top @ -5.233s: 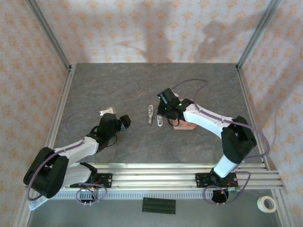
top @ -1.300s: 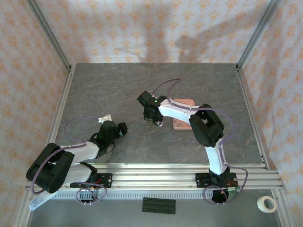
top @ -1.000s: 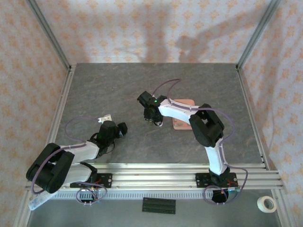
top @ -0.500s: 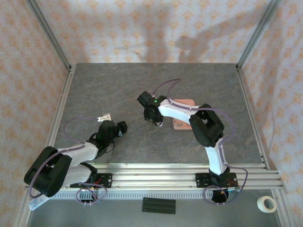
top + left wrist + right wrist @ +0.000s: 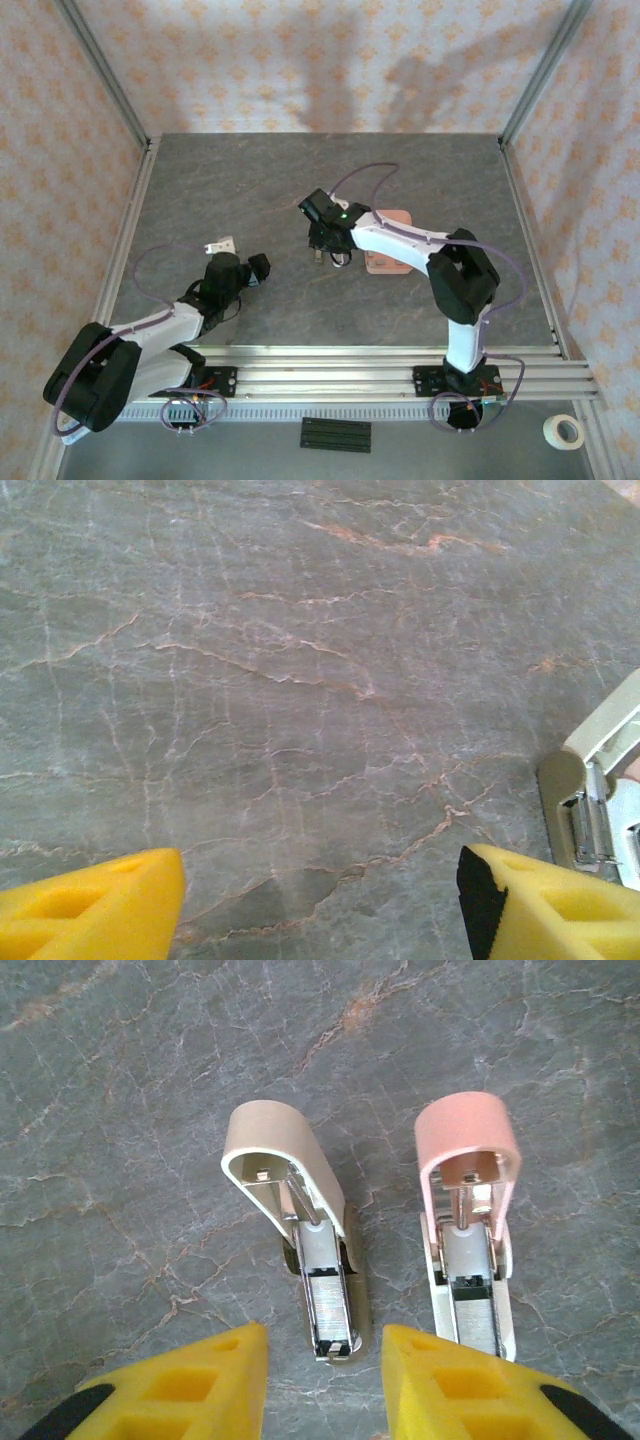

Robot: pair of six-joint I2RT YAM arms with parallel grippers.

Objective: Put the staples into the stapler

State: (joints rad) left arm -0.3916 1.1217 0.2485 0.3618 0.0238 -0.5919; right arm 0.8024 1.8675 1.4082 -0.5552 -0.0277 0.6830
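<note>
Two mini staplers lie side by side, hinged open, in the right wrist view. The pale-pink stapler is on the right and a beige one on the left. A silvery strip of staples sits in the pink one's channel, and another strip in the beige one's. My right gripper is open, just short of the beige stapler's front end, touching nothing. From above, this gripper hovers over both staplers. My left gripper is open over bare table.
A salmon-pink tray lies right of the staplers, partly under the right arm. The beige stapler, opened, lies beyond the left gripper and shows at the edge of the left wrist view. Aluminium rails edge the table.
The right gripper went from the tray side to the two staplers, and has now shifted slightly right while its elbow swung out to the right. The left arm has drawn back a little.
</note>
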